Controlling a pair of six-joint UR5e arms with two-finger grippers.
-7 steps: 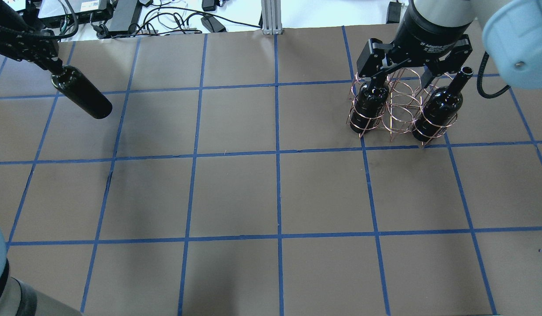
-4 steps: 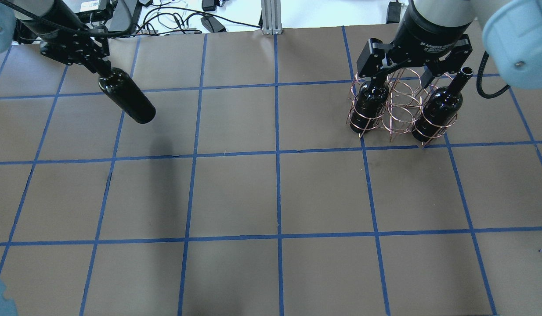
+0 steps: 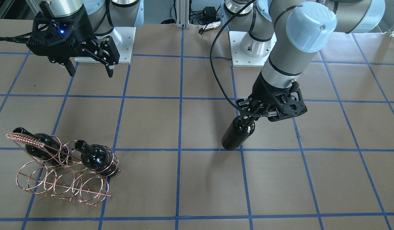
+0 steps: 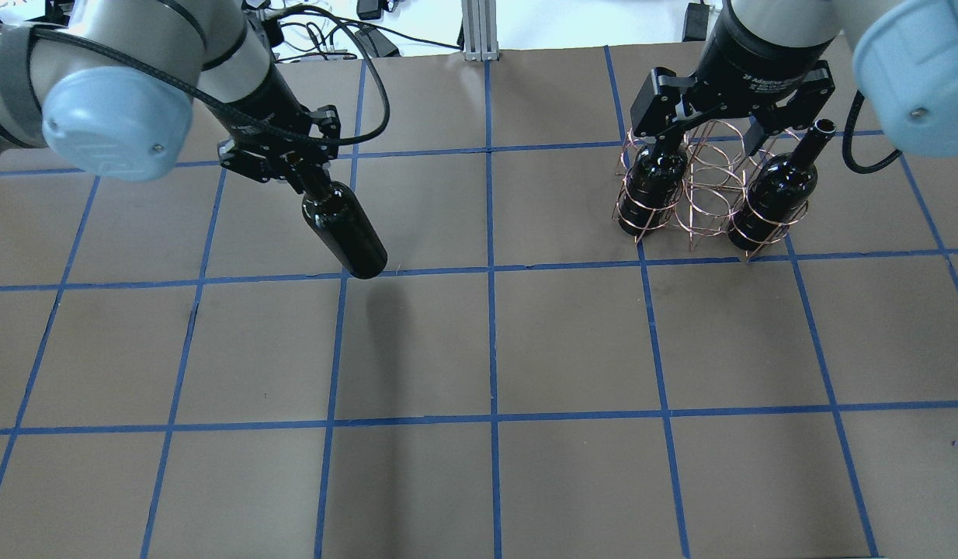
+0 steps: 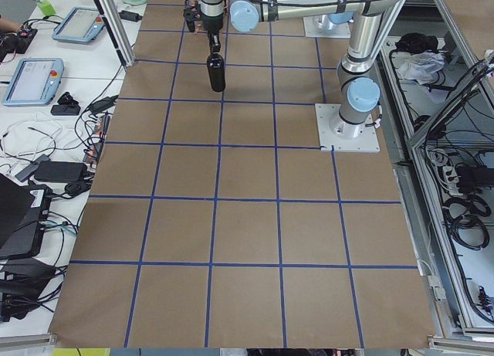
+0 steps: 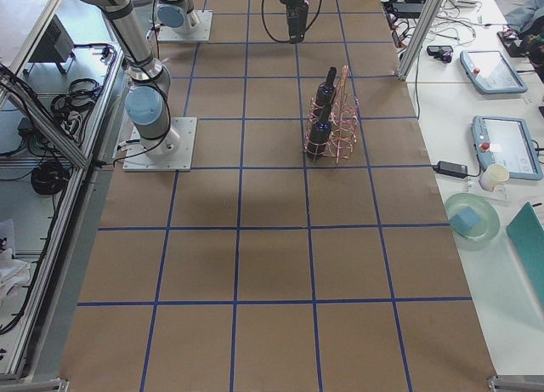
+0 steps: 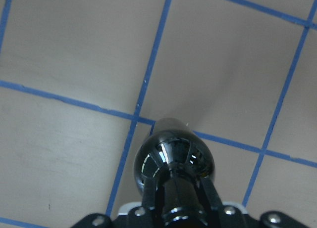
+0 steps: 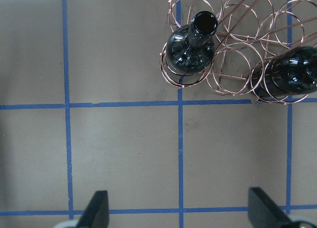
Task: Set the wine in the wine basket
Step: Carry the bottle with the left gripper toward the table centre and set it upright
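Arm, left: reaches across desk [image 4: 572,341]; left pincer [image 4: 300,175] points down, clamped on neck of wine [image 4: 345,233]. Wine hangs tilted, base lowest, clear of desk, well apart from wine basket [image 4: 708,206]. Right pincer [image 3: 90,72]: fingers apart, above basket. Other bottles [image 4: 656,182] [image 4: 782,186] upright in basket's end rings.

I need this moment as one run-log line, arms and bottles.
left gripper: shut on wine, by neck, in air | right gripper: open, clear of wine basket | basket: two bottles in outer slots, middle free
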